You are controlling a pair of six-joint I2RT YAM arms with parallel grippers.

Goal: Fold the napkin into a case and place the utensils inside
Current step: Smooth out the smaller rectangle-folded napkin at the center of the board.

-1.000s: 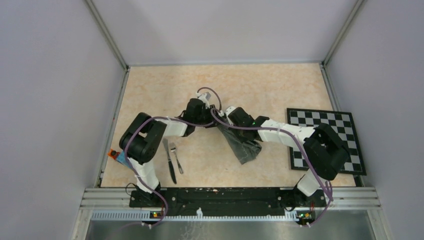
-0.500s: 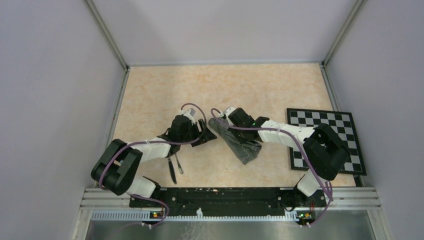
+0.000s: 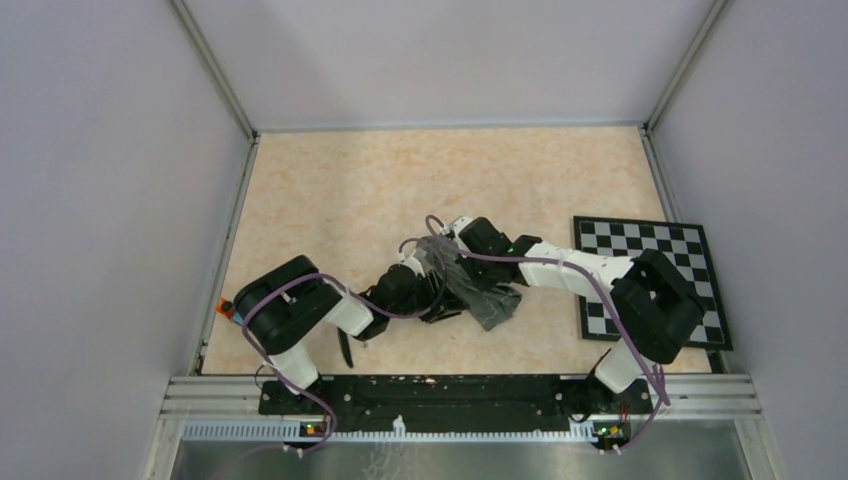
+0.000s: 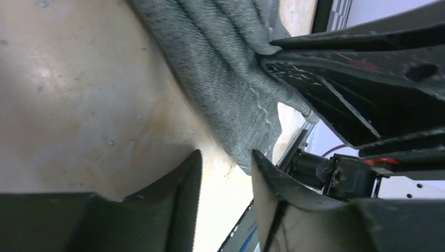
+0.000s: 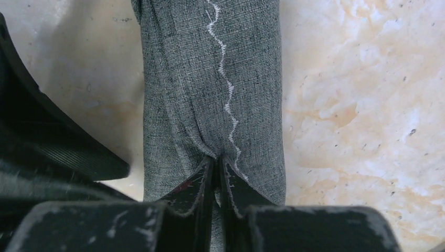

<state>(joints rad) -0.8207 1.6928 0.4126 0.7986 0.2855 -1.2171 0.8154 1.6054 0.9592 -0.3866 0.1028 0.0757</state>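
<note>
Coarse-woven matt grey cloth napkin (image 5: 210, 79); smooth, faintly glossy marbled tabletop (image 5: 357, 105)

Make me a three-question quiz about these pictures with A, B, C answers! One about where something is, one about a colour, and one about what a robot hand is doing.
1. Where is the checkered board?
A. On the right side of the table
B. On its left side
C. Leaning on the back wall

2. What colour is the napkin?
A. Red
B. Dark grey
C. Yellow

3. What is the right gripper doing?
A. Hanging open in the air
B. Holding a spoon
C. Pinching the napkin

Answers: 1 A, it lies at the table's right edge. 2 B, the wrist view shows dark grey weave. 3 C, its fingers are closed on a fold of the napkin.
</note>
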